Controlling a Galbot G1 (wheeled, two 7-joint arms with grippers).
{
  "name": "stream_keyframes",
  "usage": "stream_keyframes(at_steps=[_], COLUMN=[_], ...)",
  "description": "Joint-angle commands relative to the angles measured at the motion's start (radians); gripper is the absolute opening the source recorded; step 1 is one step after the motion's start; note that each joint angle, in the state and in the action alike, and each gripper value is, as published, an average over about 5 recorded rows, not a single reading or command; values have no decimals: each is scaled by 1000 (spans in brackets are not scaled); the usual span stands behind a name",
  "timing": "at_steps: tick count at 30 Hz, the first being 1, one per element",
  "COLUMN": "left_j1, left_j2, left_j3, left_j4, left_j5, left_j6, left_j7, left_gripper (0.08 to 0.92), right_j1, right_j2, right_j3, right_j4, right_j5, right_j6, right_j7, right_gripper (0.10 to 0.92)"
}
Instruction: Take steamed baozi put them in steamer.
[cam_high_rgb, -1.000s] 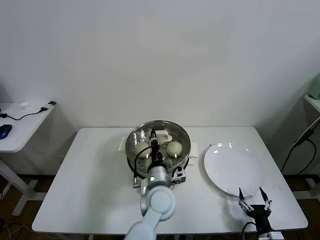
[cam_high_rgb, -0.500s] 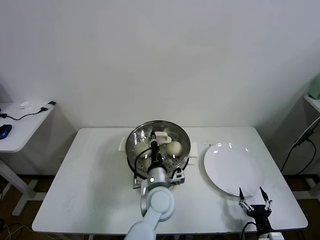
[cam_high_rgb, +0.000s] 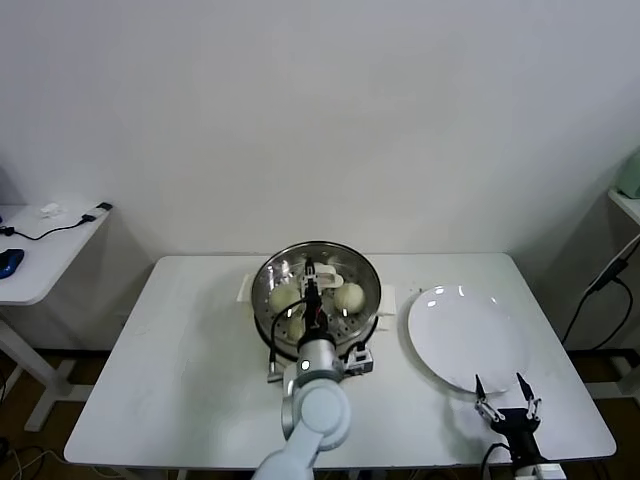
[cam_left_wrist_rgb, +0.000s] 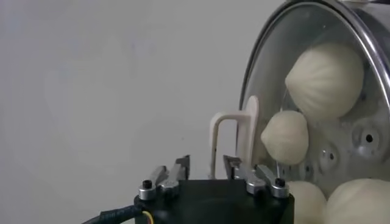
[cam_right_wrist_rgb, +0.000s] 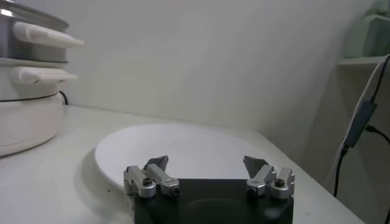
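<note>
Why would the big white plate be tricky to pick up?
The plate looks flat and thin-rimmed, lying low on the table, so fingers probably struggle to get under its edge. Its glossy surface shows bright reflections, so it is likely slippery. It looks like hard ceramic, so it would probably stay stiff but might chip if dropped.

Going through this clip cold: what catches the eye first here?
The shiny steamer at the table's middle, with cream-white baozi inside and the left gripper reaching over them. To its right lies a bare white plate, with the open right gripper parked at its near edge.
</note>
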Motion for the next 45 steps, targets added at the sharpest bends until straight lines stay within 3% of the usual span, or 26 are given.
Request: stream_keyframes(at_steps=[1,8,13,18,23,27,31,45], left_j1=[20,92,153,218,299,358,421,478], left_j2=[19,89,140,168,184,236,294,314], left_j3=[18,21,-53,-232,-527,-727,-811,-695], left_j4=[-108,-235,-282,-349,-397,-345,-277,29], left_j5=[-101,-266,-521,-1137,-1660,-1923,-2073,-1983], left_j6=[-7,-48,-191,-434,-531,-616,-694,-922], left_j7=[-10,-75,-185,-300,-301,-285,-276,-219], left_gripper=[458,666,789,822,823,823,823,823], right_j1=[4,15,28,48,55,52,49,51], right_j2=[-1,1,8,18,27,28,27,22], right_j3=[0,-13,-17,-14,-22,-29,-29,-36], right_j4=[5,-4,-9,26,66,64,49,19], right_j5=[3,4,11,78,124,124,131,181], right_j6=[-12,-14,22,34,29,47,66,35], right_j7=[-12,1,-9,-17,-17,-14,-5,29], right_gripper=[823,823,823,823,823,823,823,823])
